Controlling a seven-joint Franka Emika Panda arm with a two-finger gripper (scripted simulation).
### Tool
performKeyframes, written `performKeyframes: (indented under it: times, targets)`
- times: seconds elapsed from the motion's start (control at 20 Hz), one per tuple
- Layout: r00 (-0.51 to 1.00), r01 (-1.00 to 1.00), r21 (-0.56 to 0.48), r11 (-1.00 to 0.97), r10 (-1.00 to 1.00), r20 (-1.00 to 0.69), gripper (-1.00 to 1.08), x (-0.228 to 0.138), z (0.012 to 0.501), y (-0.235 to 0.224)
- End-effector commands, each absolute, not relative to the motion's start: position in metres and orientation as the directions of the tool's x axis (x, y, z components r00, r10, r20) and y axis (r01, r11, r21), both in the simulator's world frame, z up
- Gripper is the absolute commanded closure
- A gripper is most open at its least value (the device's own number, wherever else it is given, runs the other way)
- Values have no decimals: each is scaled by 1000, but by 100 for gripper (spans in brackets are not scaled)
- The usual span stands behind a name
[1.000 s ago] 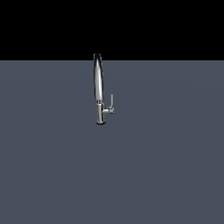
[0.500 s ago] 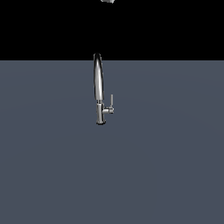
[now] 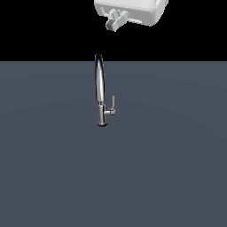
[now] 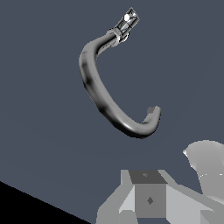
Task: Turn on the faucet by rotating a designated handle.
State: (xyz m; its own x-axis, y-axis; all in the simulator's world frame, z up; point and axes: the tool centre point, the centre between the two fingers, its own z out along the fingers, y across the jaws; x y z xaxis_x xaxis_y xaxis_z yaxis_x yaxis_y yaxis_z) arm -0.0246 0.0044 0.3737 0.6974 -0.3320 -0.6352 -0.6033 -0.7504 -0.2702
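The chrome faucet [image 3: 100, 86] stands upright on the grey floor, its tall arched spout rising from a short base with a dark foot. The handle [image 3: 113, 104], a thin upright lever on a short stub, sticks out of the base toward the exterior view's right. My gripper [image 3: 114, 22] hangs high above the faucet, slightly to the exterior view's right, touching nothing. Its fingers look pressed together with no gap. The wrist view looks down on the curved spout [image 4: 94, 81], with my gripper [image 4: 148, 176] well apart from it. There the handle cannot be told apart from the base.
The flat grey floor [image 3: 168, 168] spreads all around the faucet, and black background lies behind it. No other objects show.
My gripper has come down into the top of the exterior view, where only a sliver showed half a second ago and nothing before. Faucet and handle have not moved.
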Motion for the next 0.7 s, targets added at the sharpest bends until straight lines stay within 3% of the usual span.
performKeyframes:
  times: [0.0,0.65]
  targets:
    - [660,-641,-275,-717,-332,-674,108,-12,362,3]
    - [436,-821,-250,-514,-280,-855,108,47,289,-4]
